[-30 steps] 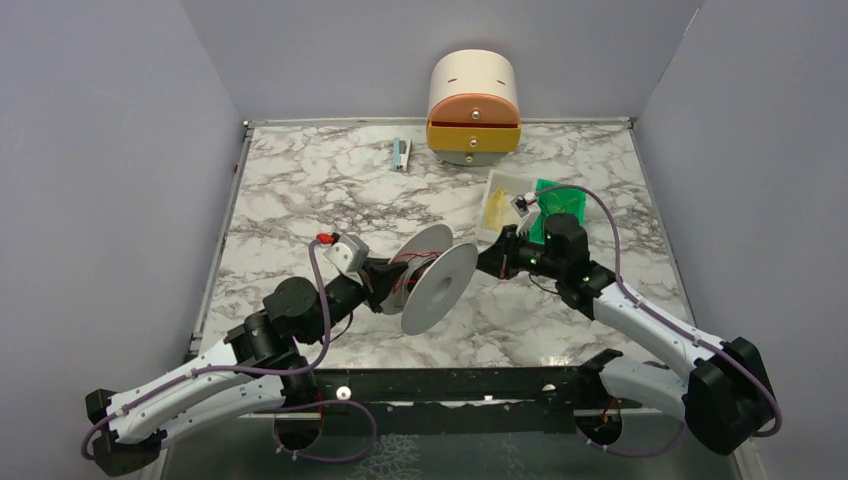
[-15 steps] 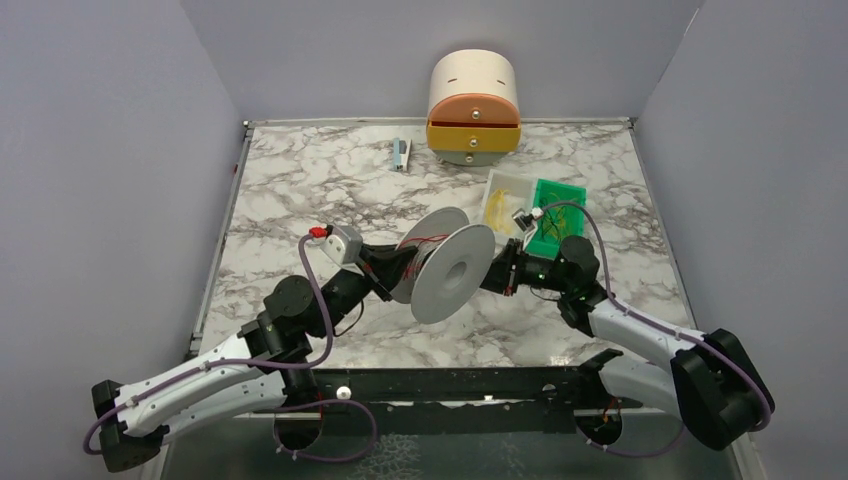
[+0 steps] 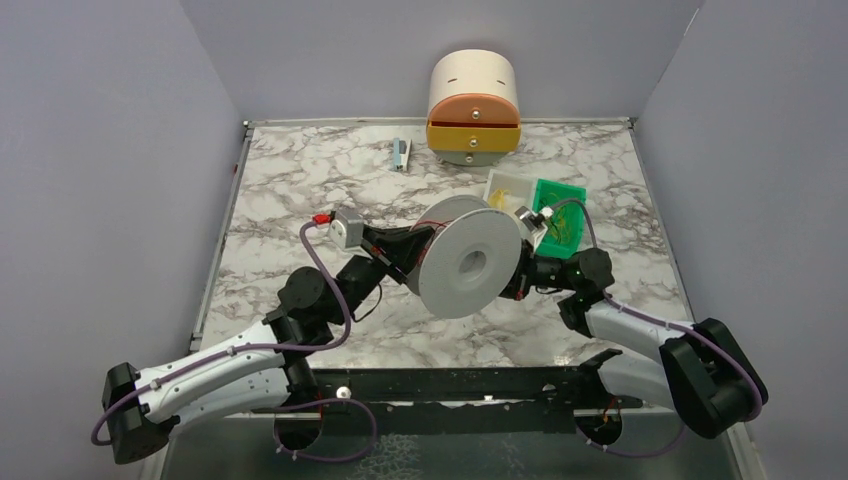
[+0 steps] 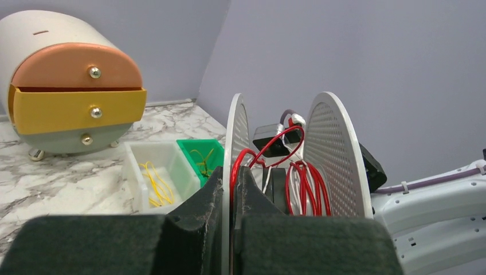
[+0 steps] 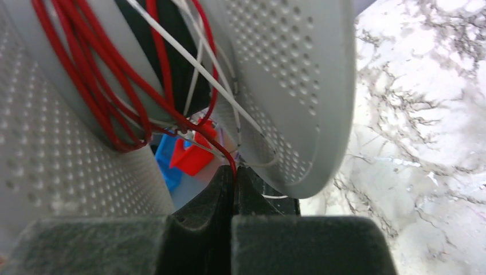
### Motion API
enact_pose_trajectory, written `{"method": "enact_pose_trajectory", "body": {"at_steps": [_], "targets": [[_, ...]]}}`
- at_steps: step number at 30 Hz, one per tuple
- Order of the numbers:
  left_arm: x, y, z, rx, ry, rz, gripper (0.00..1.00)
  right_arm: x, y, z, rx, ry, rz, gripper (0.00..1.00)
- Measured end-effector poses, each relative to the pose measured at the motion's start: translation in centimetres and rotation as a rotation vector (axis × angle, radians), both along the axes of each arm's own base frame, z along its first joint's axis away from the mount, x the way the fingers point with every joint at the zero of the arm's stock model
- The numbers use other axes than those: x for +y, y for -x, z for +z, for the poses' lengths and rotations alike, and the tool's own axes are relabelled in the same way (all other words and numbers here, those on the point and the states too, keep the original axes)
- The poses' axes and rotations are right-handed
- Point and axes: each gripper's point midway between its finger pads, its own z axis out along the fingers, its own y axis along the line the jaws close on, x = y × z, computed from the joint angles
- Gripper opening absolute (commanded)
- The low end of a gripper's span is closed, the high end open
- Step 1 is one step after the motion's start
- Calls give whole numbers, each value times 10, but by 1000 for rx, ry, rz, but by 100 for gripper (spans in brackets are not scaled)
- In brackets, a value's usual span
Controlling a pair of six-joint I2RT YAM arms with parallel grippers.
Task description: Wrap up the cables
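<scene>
The round white perforated plastic spool [image 3: 450, 282] has a matt finish. The thin red cables [image 4: 308, 184] carry smooth, glossy insulation; the grey-veined marble-pattern tabletop [image 3: 300, 190] is smooth.

Both arms inward, left hand [image 4: 231, 176] and right hand [image 5: 234, 173] closed, tips facing.

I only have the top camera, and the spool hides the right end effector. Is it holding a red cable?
Observer: Yes. The right wrist view shows the right end effector shut on a red cable that runs up into the spool.
Operator: And the left one?
Observer: The left wrist view shows the left end effector shut on the edge of one spool flange.
Operator: Anything else wound in there?
Observer: A white wire crosses the red cable between the flanges.
</scene>
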Motion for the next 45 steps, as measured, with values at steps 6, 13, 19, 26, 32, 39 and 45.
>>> {"method": "enact_pose_trajectory", "body": {"at_steps": [6,13,19,26,32,39,45], "targets": [[2,-21,0,54,70,-7,0,-1,5,15,21,-46,26,1],[4,-49,-10,145,139,-35,0,2,-5,25,68,-66,12,1],[9,-72,-28,216,179,-23,0,9,-27,24,120,-69,-28,1],[13,-97,-66,374,224,-39,0,16,-49,9,217,-38,-77,1],[21,-107,-101,482,228,-11,0,23,-69,-18,336,6,-148,1],[36,-121,-158,622,206,57,0,35,-81,-62,491,88,-215,1],[45,-125,-202,729,178,103,0,42,-85,-97,611,146,-257,1]]}}
